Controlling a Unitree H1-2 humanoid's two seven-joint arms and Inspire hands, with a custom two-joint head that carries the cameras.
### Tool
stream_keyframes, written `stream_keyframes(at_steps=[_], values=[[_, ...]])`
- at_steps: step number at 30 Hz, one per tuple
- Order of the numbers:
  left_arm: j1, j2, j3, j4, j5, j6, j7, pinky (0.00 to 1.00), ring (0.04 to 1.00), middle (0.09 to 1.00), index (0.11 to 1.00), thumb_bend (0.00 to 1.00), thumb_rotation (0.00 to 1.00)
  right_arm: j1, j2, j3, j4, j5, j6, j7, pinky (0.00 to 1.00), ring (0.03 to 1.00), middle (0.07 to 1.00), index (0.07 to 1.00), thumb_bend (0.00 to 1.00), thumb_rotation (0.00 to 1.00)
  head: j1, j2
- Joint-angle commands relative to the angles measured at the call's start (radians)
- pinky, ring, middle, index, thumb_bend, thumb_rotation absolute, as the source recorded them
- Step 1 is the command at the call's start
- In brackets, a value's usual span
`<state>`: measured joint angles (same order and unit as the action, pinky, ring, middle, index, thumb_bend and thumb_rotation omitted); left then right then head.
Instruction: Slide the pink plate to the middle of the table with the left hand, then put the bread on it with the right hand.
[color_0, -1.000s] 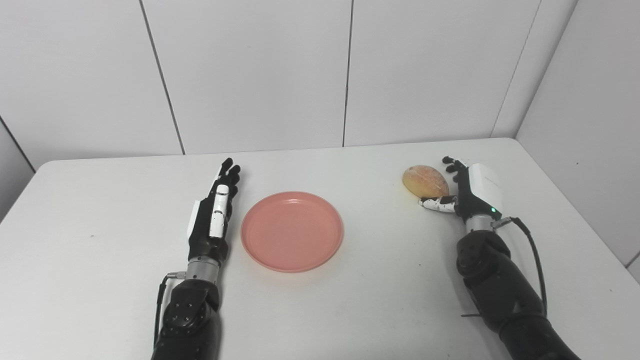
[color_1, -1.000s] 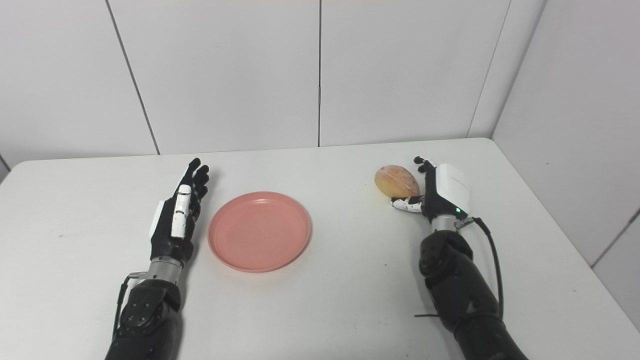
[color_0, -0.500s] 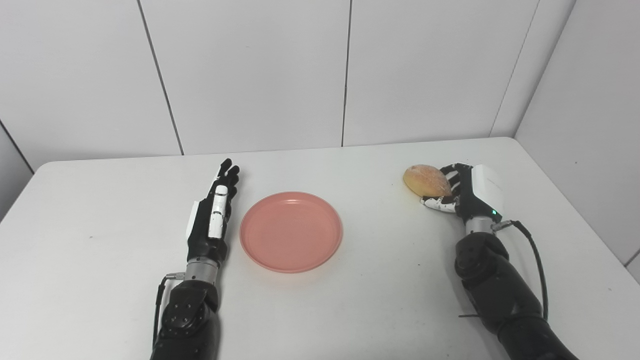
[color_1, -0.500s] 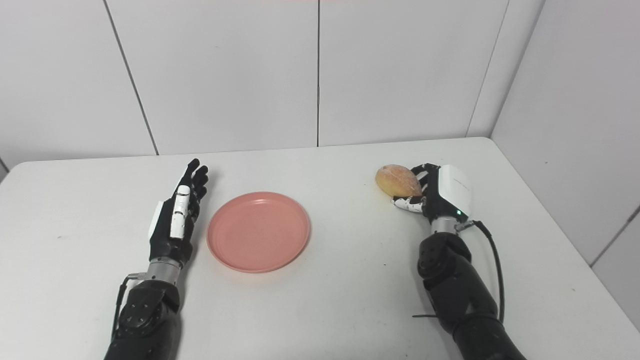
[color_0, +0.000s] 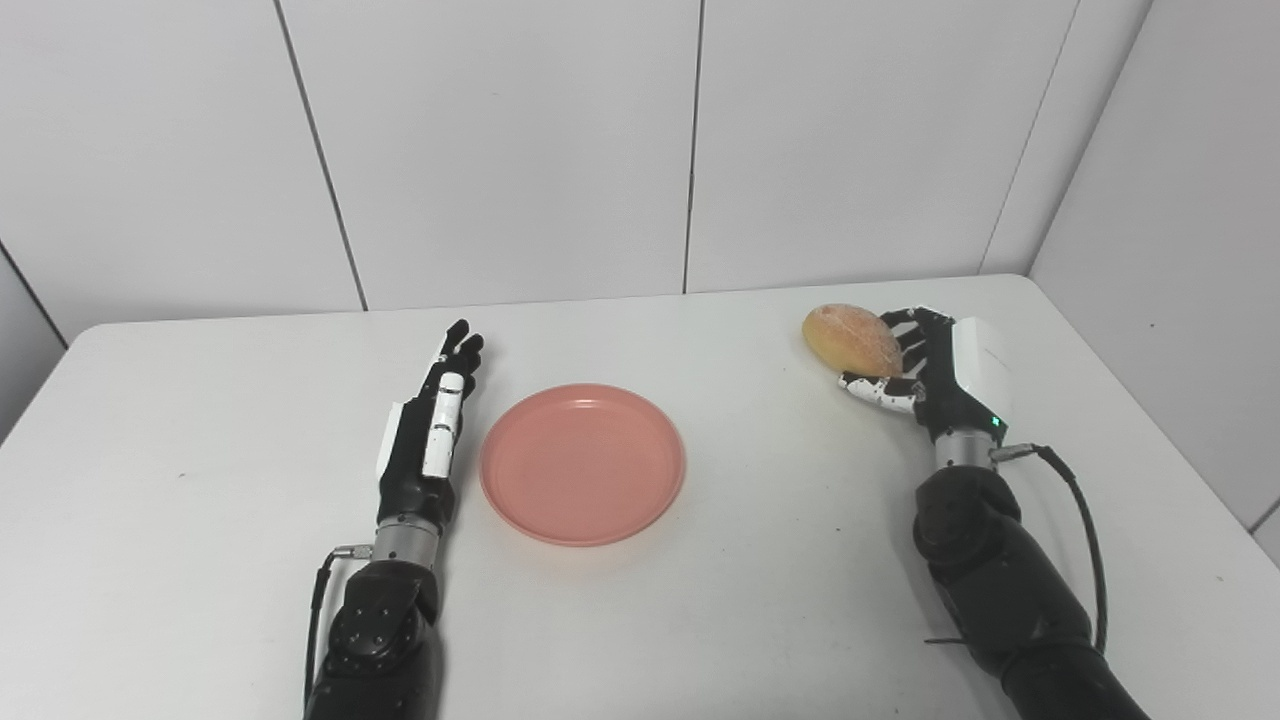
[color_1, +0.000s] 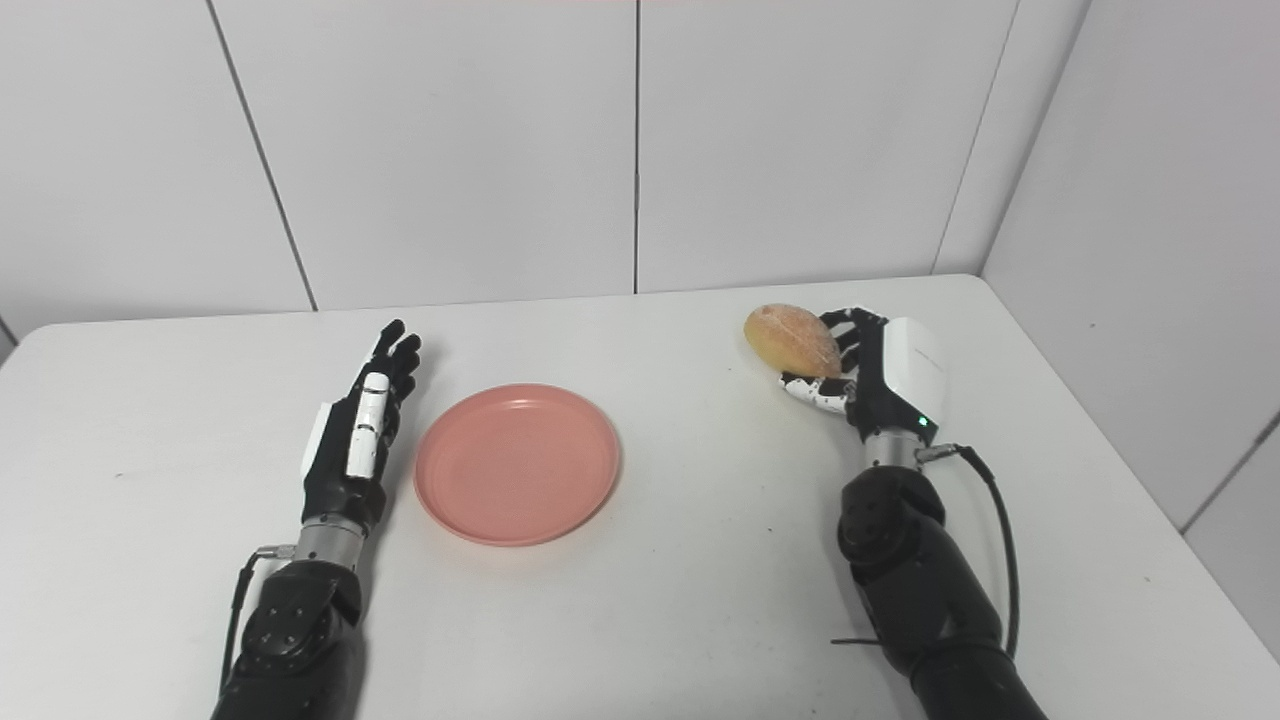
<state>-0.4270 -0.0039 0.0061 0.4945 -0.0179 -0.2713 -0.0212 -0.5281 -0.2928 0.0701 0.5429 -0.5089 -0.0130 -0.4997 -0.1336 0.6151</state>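
Note:
The pink plate (color_0: 582, 464) lies flat near the middle of the white table (color_0: 200, 560); it also shows in the right eye view (color_1: 517, 463). My left hand (color_0: 428, 437) is open, fingers straight, just left of the plate's rim and apart from it. My right hand (color_0: 930, 368) is shut on the bread (color_0: 851, 339), a golden oval roll, and holds it lifted above the table at the right. The bread also shows in the right eye view (color_1: 792, 340), to the right of the plate.
White wall panels stand behind the table. A side wall (color_0: 1180, 250) runs close along the table's right edge. A black cable (color_0: 1075, 500) hangs from my right wrist.
My right hand closed its fingers around the bread and lifted it off the table, slightly up and left. My left hand and the plate stayed in place.

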Motion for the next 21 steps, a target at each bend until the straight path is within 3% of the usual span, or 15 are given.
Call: stream_keyframes(at_steps=[1, 7, 12, 21], values=[[0.027, -0.012, -0.009, 0.015, 0.010, 0.001, 0.006, 0.98, 0.963, 0.941, 0.930, 0.38, 1.00, -0.023, -0.002, -0.008, -0.088, 0.012, -0.067, -0.010, 0.40, 0.472, 0.459, 0.534, 0.51, 0.00, 0.001, -0.001], [0.028, -0.030, -0.011, 0.007, 0.013, 0.010, 0.024, 0.99, 0.968, 0.948, 0.935, 0.38, 1.00, 0.013, 0.048, -0.002, -0.250, 0.095, -0.086, 0.091, 0.41, 0.479, 0.469, 0.523, 0.52, 0.00, 0.039, -0.005], [0.025, -0.045, -0.004, -0.001, 0.024, 0.046, 0.053, 0.99, 0.967, 0.945, 0.931, 0.39, 1.00, 0.049, 0.088, 0.026, -0.380, 0.076, -0.024, 0.168, 0.43, 0.499, 0.471, 0.522, 0.52, 0.00, 0.055, -0.002], [0.021, -0.062, -0.001, -0.014, 0.053, 0.102, 0.098, 1.00, 0.982, 0.961, 0.950, 0.41, 1.00, 0.092, 0.168, 0.077, -0.529, 0.085, 0.006, 0.309, 0.41, 0.475, 0.469, 0.521, 0.52, 0.00, 0.080, 0.005]])
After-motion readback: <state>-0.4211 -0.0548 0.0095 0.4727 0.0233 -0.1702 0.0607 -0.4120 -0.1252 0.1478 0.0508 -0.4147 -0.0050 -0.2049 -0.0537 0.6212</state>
